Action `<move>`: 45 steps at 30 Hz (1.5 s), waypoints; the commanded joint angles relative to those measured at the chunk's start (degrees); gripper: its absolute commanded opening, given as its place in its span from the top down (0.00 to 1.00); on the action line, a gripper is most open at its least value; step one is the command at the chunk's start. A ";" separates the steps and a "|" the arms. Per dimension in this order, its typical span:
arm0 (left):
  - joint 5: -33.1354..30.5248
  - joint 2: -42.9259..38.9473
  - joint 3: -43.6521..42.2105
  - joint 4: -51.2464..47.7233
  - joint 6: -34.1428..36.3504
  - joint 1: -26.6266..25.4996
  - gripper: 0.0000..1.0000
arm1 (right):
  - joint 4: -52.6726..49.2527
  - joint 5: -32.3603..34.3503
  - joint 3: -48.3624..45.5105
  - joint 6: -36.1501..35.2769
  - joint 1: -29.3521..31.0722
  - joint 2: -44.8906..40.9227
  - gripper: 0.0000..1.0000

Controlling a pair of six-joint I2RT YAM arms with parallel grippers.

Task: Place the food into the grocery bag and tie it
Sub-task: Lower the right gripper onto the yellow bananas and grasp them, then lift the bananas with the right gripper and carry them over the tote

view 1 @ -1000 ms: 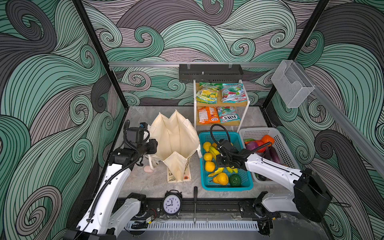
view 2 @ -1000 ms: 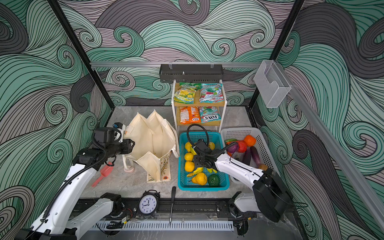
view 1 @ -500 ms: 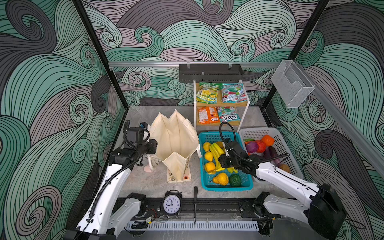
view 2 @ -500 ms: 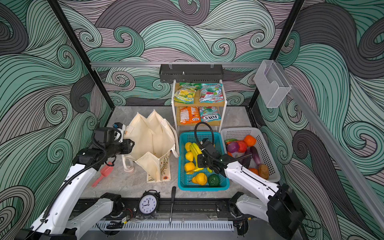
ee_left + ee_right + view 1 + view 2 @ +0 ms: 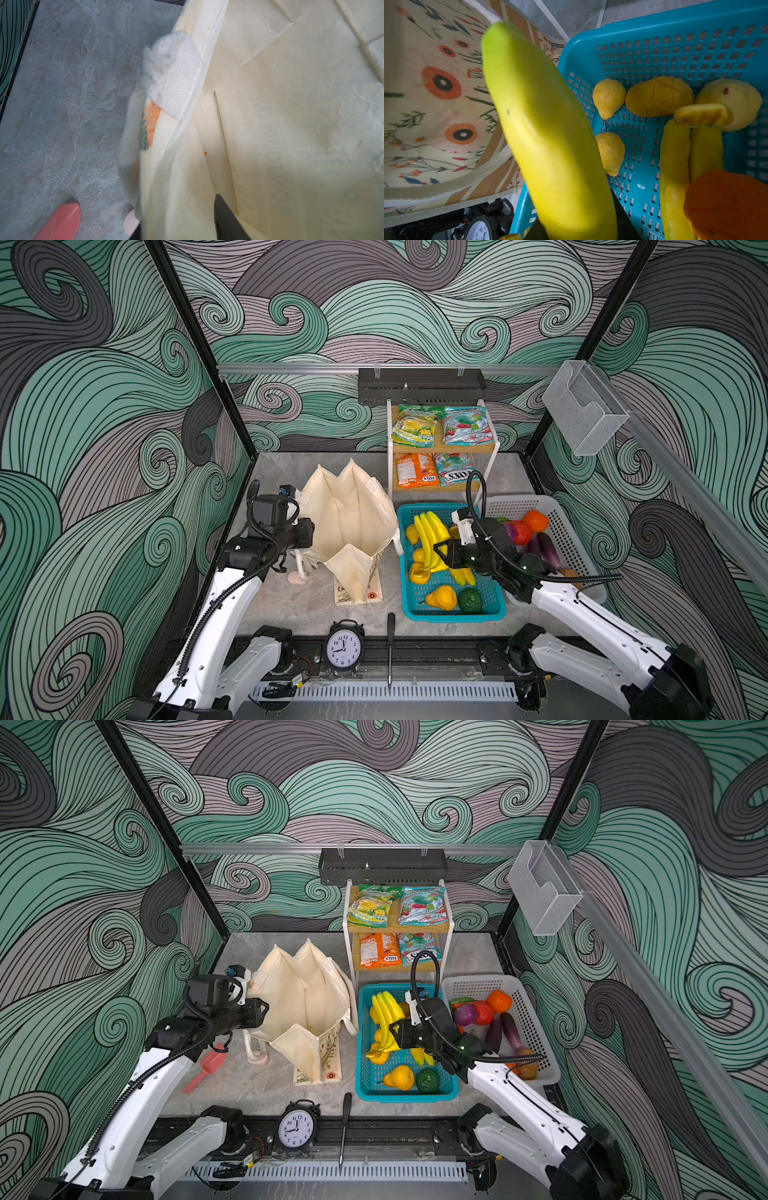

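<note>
L pincer (image 5: 308,532): part open, loosely round rim of grocery bag (image 5: 353,510), which stands open on the counter (image 5: 291,605) | R pincer (image 5: 441,556): closed round banana bunch (image 5: 430,533), held over teal basket (image 5: 453,616) beside the bag | counter: grey marbled | walls (image 5: 124,406): green-grey swirls

Grey tabletop (image 5: 291,612), grocery bag (image 5: 349,522), teal basket (image 5: 453,617), white basket (image 5: 519,504) (also pink scoop (image 5: 208,1065))

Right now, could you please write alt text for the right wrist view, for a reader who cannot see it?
A yellow banana bunch, held in the right hand, fills the middle of the picture. Beyond it are a teal basket with yellow pears and the floral grocery bag.
</note>
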 commanded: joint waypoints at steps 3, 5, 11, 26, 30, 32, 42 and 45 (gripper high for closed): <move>0.43 -0.25 -0.16 -0.19 0.62 0.12 0.60 | 1.91 -5.93 2.07 0.23 -1.78 -2.51 0.75; 0.30 -0.30 -0.19 -0.18 0.65 0.16 0.60 | 1.50 -7.01 2.88 0.33 -2.15 -3.52 0.76; 0.33 -0.47 -0.20 -0.10 0.68 0.12 0.60 | -1.07 -10.12 8.71 -1.75 -2.49 -5.03 0.75; 2.23 -0.96 -0.64 0.72 1.05 0.11 0.61 | -3.86 -7.89 33.35 -5.65 8.81 12.29 0.76; 2.82 -1.26 -0.75 0.92 1.16 0.15 0.61 | -6.26 -5.59 42.68 -6.48 12.44 22.06 0.76; 2.96 -1.47 -0.77 1.04 1.22 0.10 0.61 | -6.46 -5.58 46.11 -6.14 13.16 26.54 0.76; 4.97 -1.73 -0.77 1.56 1.38 0.10 0.63 | -8.81 -1.08 57.26 -6.56 17.51 41.10 0.77; 5.47 -1.75 -0.88 1.65 1.40 0.10 0.63 | -9.74 -0.30 58.24 -6.46 18.39 43.81 0.79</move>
